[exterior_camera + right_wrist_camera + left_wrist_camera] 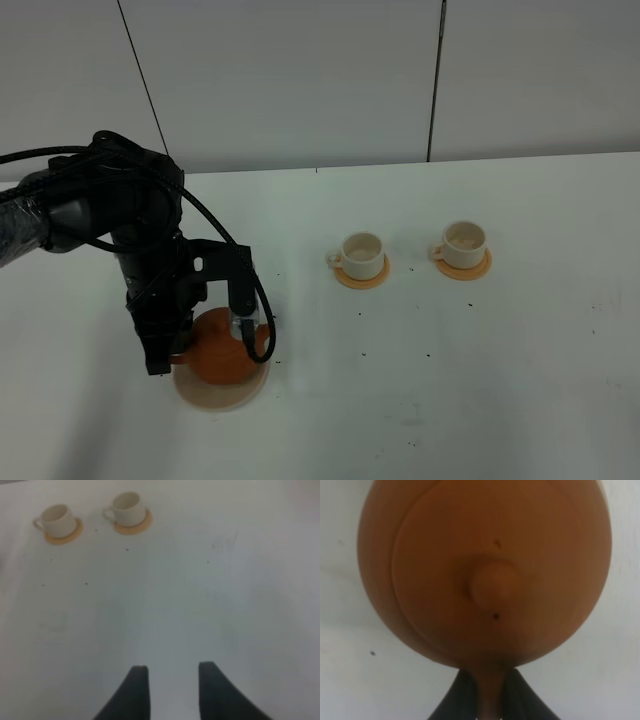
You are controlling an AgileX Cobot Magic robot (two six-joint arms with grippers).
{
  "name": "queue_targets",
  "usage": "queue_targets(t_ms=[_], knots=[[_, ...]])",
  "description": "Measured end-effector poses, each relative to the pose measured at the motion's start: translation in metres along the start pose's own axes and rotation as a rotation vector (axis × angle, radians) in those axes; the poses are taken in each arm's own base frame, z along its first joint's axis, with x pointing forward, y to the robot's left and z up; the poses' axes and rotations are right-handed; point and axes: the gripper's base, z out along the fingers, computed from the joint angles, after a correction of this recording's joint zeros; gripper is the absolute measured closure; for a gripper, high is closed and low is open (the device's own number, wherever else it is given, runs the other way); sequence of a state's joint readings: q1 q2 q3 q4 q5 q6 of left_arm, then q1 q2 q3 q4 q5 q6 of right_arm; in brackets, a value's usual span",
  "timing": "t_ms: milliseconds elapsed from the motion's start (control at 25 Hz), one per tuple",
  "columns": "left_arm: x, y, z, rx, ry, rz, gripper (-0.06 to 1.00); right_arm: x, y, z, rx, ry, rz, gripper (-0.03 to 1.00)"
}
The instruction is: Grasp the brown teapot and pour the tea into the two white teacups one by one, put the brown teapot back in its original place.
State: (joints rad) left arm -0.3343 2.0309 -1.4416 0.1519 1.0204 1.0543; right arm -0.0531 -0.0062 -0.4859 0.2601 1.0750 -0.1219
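Two fingers of the left gripper (491,680) are pinched tight on the thin loop handle (490,705) of the brown teapot (485,570). Its round body juts out ahead of the fingertips and appears to rest on the pale coaster (215,398) directly beneath. With so narrow a hold (all the weight hangs forward of it), the pot could swivel in the pinch on lifting. The knobbed lid (492,587) looks loose and might slide off in a steep tilt. The nearer white teacup (362,248) and the farther white teacup (465,238) stand well off to the gripper's side. Both are small, so a swinging spout could miss or knock them. The right gripper (172,672) stands spread and empty over bare table (225,605).
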Motion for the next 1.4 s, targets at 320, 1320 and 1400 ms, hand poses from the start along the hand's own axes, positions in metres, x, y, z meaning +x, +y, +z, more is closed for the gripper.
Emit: queue_targets(t_ms=[320, 1320, 1400], knots=[[-0.001, -0.001, 0.000, 0.008, -0.008, -0.002, 0.77, 0.000, 0.000, 0.000, 0.000, 0.000, 0.000, 0.73], [0.004, 0.010, -0.048, -0.258, -0.191, -0.204, 0.77, 0.000, 0.000, 0.000, 0.000, 0.000, 0.000, 0.73], [0.002, 0.011, -0.049, -0.266, -0.217, -0.226, 0.77, 0.000, 0.000, 0.000, 0.000, 0.000, 0.000, 0.73]])
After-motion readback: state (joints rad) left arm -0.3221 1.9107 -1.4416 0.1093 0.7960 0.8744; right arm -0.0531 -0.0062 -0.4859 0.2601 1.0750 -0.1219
